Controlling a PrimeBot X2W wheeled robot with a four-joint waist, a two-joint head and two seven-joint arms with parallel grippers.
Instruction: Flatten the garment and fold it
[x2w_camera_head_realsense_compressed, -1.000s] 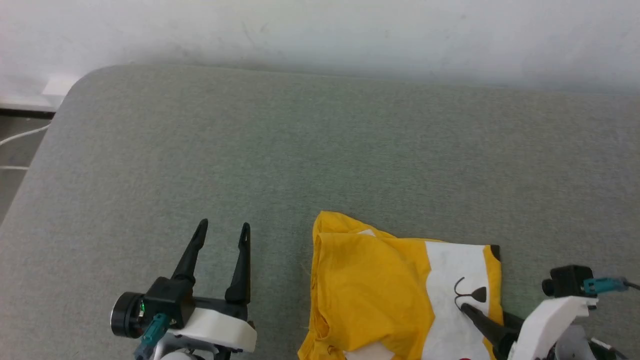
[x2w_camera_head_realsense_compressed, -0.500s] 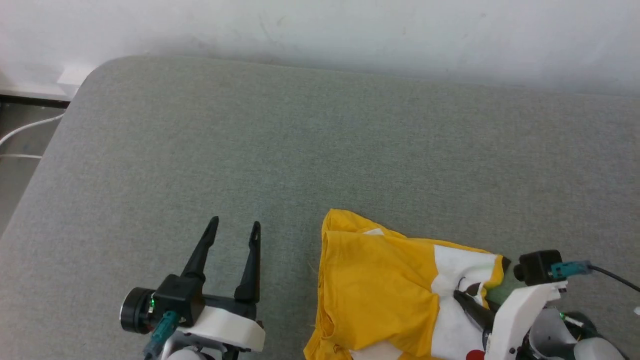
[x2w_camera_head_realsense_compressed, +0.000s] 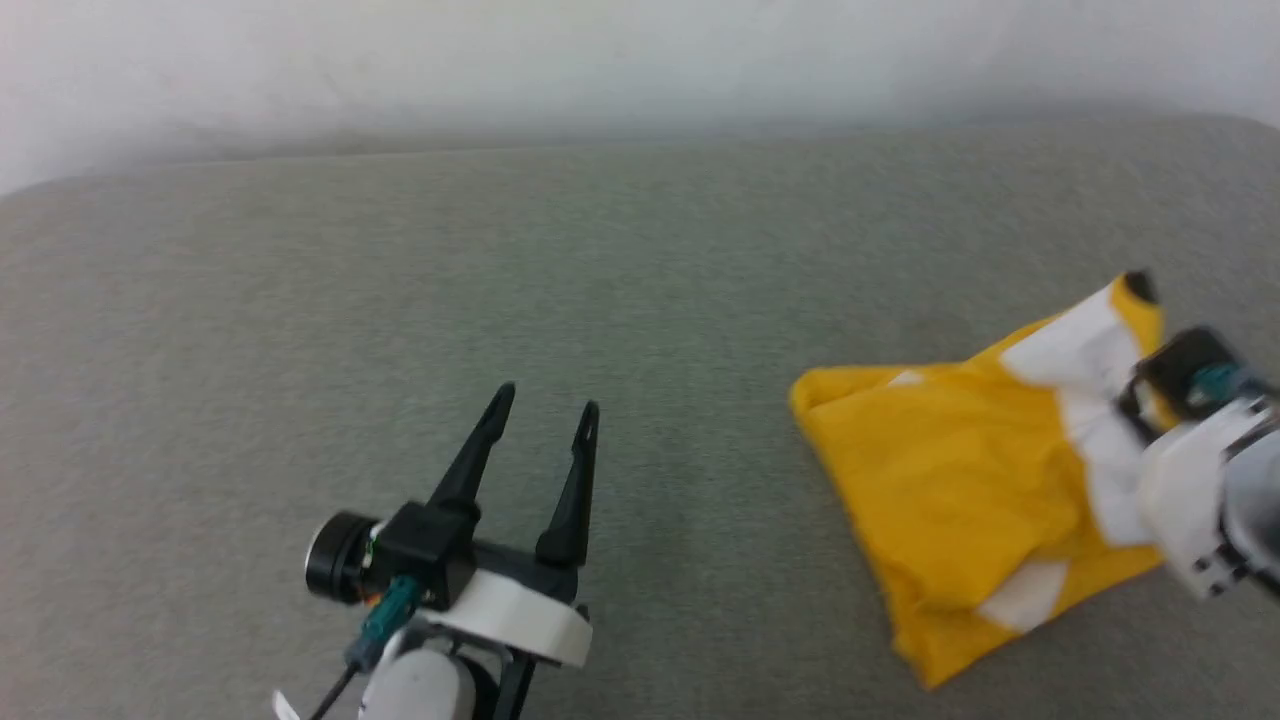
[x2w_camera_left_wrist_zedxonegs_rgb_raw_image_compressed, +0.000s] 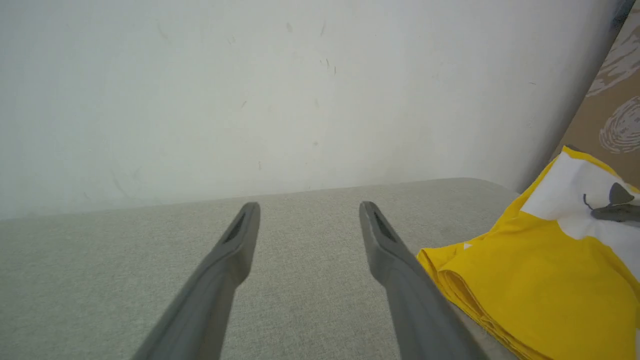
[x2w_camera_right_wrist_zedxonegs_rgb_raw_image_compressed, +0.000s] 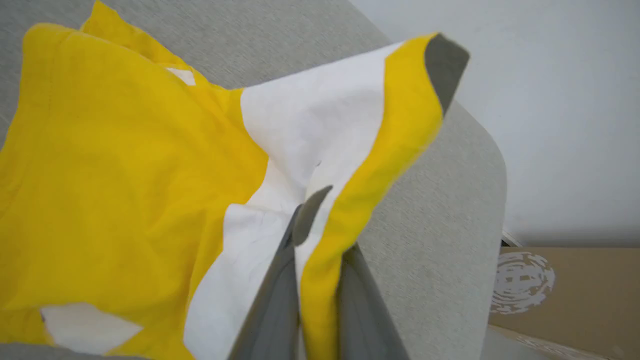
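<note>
Yellow tee (x2w_camera_head_realsense_compressed: 950, 480): edge now pinched in R gripper (x2w_camera_right_wrist_zedxonegs_rgb_raw_image_compressed: 322, 235), spread a sec ago, & lifted off cushion (x2w_camera_head_realsense_compressed: 640, 280). L gripper (x2w_camera_head_realsense_compressed: 547, 400) spread, idle. Already folded, being moved right.

Head camera looks down on the cushion (x2w_camera_head_realsense_compressed: 640, 280); left wrist camera skims low toward the far wall (x2w_camera_left_wrist_zedxonegs_rgb_raw_image_compressed: 250, 100); right wrist's crowds the garment (x2w_camera_right_wrist_zedxonegs_rgb_raw_image_compressed: 125, 150) all three share.
</note>
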